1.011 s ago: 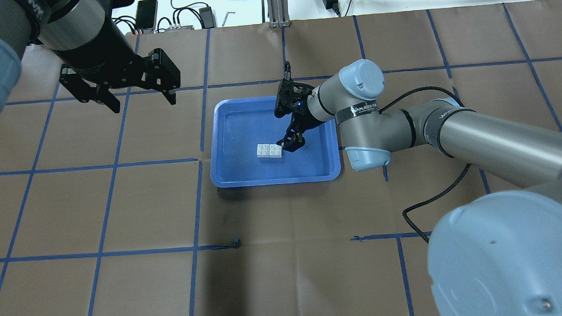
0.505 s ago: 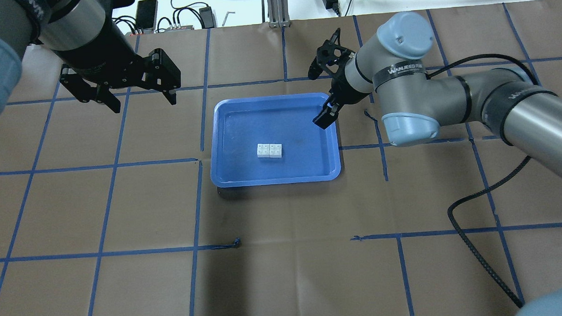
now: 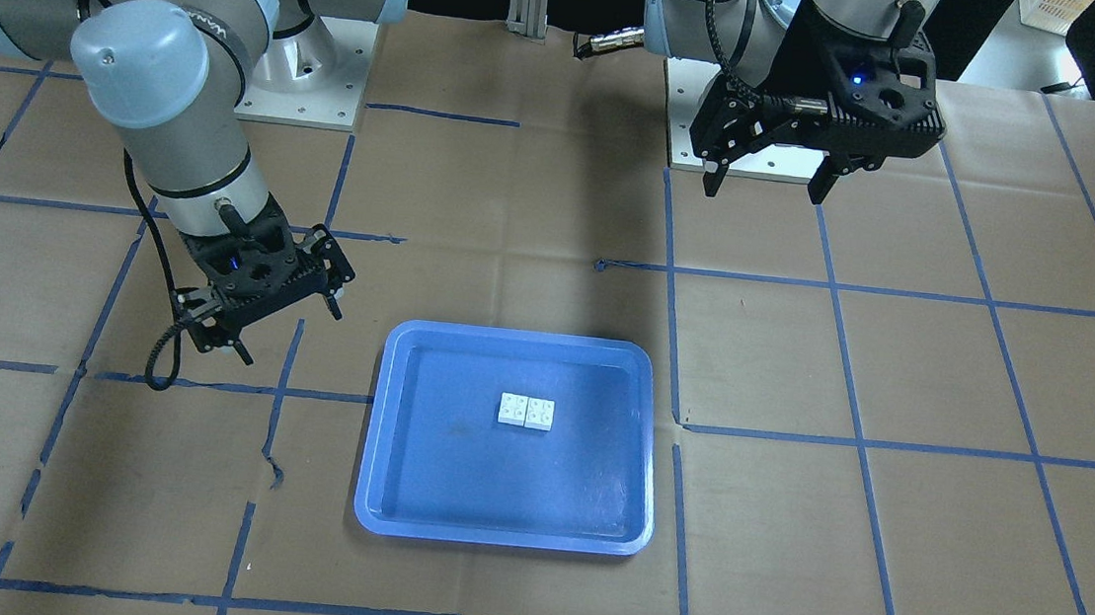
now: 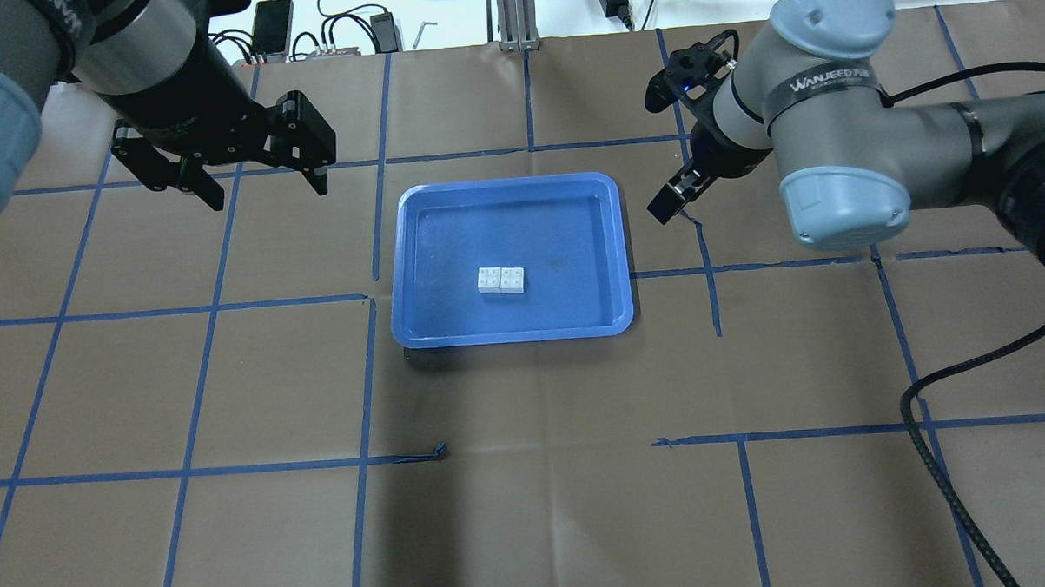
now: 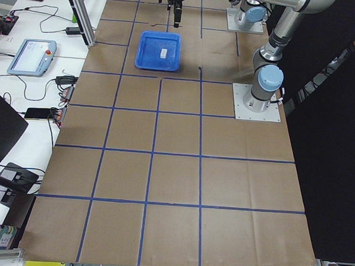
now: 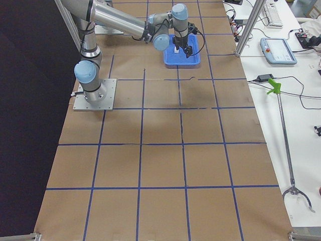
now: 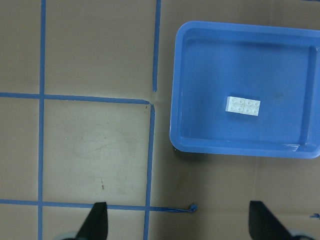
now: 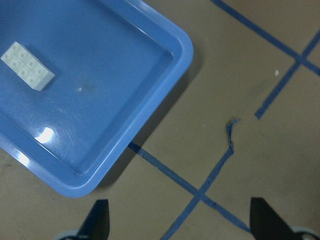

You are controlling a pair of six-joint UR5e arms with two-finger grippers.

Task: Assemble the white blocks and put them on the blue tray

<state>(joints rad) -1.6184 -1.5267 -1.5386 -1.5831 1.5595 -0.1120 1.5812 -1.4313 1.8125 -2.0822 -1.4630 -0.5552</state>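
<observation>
The two white blocks [image 4: 501,279] lie joined side by side, studs up, near the middle of the blue tray [image 4: 555,231]. They also show in the front view [image 3: 526,412], the left wrist view [image 7: 243,106] and the right wrist view [image 8: 27,66]. My right gripper [image 4: 661,150] is open and empty, raised over the paper just right of the tray's far right corner. My left gripper [image 4: 267,191] is open and empty, high above the table left of the tray. The tray shows in the front view [image 3: 454,468] and both wrist views [image 7: 210,75] [image 8: 125,75].
Brown paper with blue tape lines [image 4: 365,386] covers the table. A torn tape end [image 4: 441,451] lies in front of the tray. Cables, a phone and chargers [image 4: 271,24] lie beyond the far edge. The right arm's black cable [image 4: 928,453] trails at the right.
My right gripper, which stood open right beside the blocks inside the tray, has risen and moved right and away, out past the tray's rim. The blocks stayed put. The left arm has not moved.
</observation>
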